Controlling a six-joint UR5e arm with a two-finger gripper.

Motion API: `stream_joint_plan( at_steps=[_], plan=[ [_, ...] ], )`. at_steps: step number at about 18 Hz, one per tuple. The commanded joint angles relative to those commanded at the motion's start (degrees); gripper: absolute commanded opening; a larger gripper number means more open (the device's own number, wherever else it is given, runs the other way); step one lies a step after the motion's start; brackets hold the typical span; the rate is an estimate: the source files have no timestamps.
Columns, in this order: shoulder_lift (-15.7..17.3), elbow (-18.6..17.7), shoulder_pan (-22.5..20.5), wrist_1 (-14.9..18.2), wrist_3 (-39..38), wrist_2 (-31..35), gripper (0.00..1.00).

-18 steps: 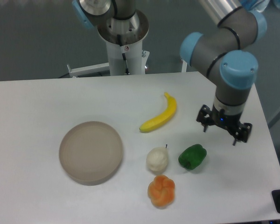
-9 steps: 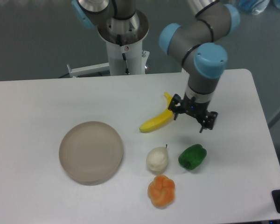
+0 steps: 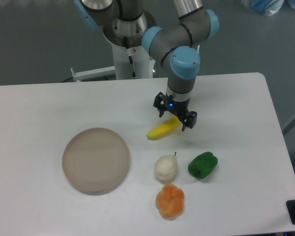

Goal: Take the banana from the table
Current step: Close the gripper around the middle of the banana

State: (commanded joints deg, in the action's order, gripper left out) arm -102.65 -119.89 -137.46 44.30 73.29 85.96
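Note:
The yellow banana (image 3: 161,131) lies on the white table (image 3: 49,103), right of centre. Its lower end points down-left; its upper half is hidden behind my gripper. My gripper (image 3: 175,117) hangs directly over the banana's upper half with its fingers spread to either side of the fruit, open. How high the fingertips are above the table is unclear.
A round beige plate (image 3: 96,160) sits at the left. Below the banana are a whitish pear (image 3: 165,168), a green pepper (image 3: 202,165) and an orange fruit (image 3: 170,201). The robot's base (image 3: 130,44) stands at the table's back edge.
The arm has swung left across the table, from beyond the right of the banana to directly above its upper half. The fruits and plate have not moved.

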Motion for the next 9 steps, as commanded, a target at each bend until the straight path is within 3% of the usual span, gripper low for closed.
stream_joint_plan(
  at_steps=[3, 9],
  plan=[
    [-0.88, -0.26, -0.61, -0.88, 4.30, 1.14, 1.00],
    [-1.76, -0.44, -0.79, -0.97, 3.79, 1.23, 1.00]
  ],
)
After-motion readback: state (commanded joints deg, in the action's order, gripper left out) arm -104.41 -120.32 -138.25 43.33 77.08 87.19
